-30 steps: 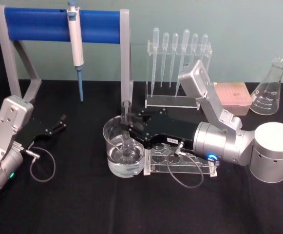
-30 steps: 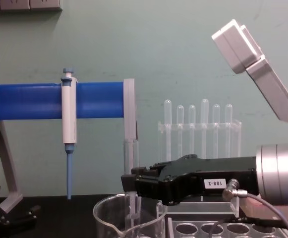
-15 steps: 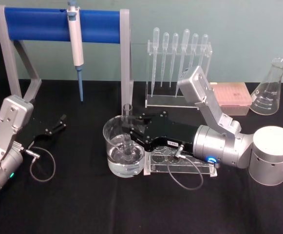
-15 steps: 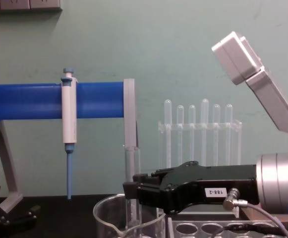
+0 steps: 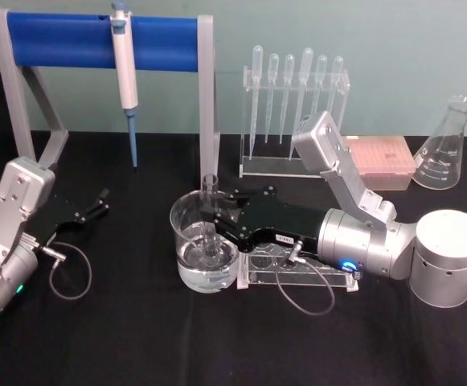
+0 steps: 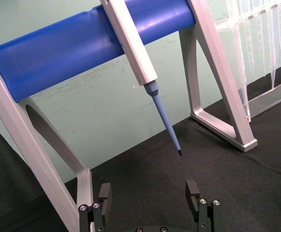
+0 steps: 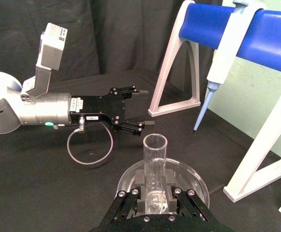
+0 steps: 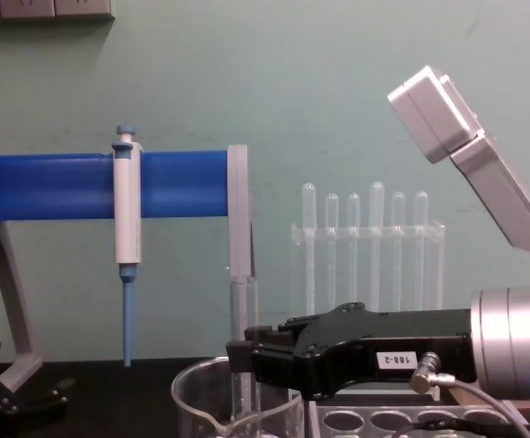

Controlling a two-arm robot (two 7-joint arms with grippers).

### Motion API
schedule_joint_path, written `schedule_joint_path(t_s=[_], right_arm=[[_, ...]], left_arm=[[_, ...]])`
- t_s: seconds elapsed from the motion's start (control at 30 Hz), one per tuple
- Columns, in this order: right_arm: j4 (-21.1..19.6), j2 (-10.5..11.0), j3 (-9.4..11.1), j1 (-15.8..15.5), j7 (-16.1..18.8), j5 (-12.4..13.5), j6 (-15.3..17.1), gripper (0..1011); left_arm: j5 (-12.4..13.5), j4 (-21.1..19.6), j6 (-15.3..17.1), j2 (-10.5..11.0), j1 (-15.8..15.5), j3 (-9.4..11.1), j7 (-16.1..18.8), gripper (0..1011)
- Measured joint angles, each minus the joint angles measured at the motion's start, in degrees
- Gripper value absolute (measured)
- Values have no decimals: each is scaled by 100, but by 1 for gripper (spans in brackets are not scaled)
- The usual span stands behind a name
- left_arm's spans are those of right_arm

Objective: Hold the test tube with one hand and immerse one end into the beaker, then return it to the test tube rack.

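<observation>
**A:** Position of the test tube (image 5: 210,186)?

**B:** Upright, with its lower end inside the beaker (image 5: 186,241), down at the clear liquid. The open rim stands above the beaker's rim. Confirmed in the chest view: test tube (image 8: 241,301) vertical, and the beaker (image 8: 192,392) wall in front of it.

**A:** What holds it?

**B:** The right gripper (image 5: 210,217), reaching in from the right over the test tube rack (image 5: 297,273). Its jaws are closed on the tube's middle, one on each side. The right wrist view shows this clearly: the tube (image 7: 155,164) sits clamped between both fingers of the right gripper (image 7: 155,200), with the beaker (image 7: 198,181) below.

**A:** Rack location?

**B:** On the black surface (image 5: 137,338), just beside the beaker on its right, under the right gripper's body.

**A:** Left arm?

**B:** Parked. The left gripper (image 5: 96,205) is low at the left of the surface, well apart from the beaker, with its jaws spread wide and holding nothing. In its own wrist view the left gripper (image 6: 149,193) faces the pipettor (image 6: 130,43) hanging on the blue stand (image 6: 72,48).
</observation>
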Motion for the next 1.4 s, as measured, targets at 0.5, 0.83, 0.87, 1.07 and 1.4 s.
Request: schedule_joint_path(t_s=[0.5,0.83,0.87,1.07,1.4], right_arm=[[-14,7,-9,7,-8,4,2,241],[-19,10,-10,9,-12,5,1,241],[-19,10,-10,9,-13,5,1,241],[-20,10,-10,9,-16,5,1,241],[-20,10,-10,10,-16,5,1,241]], left_arm=[[0,0,0,0,0,0,0,1000],[0,0,0,0,0,0,0,1000],[0,0,0,0,0,0,0,1000],[0,0,0,0,0,0,0,1000],[0,0,0,0,0,0,0,1000]])
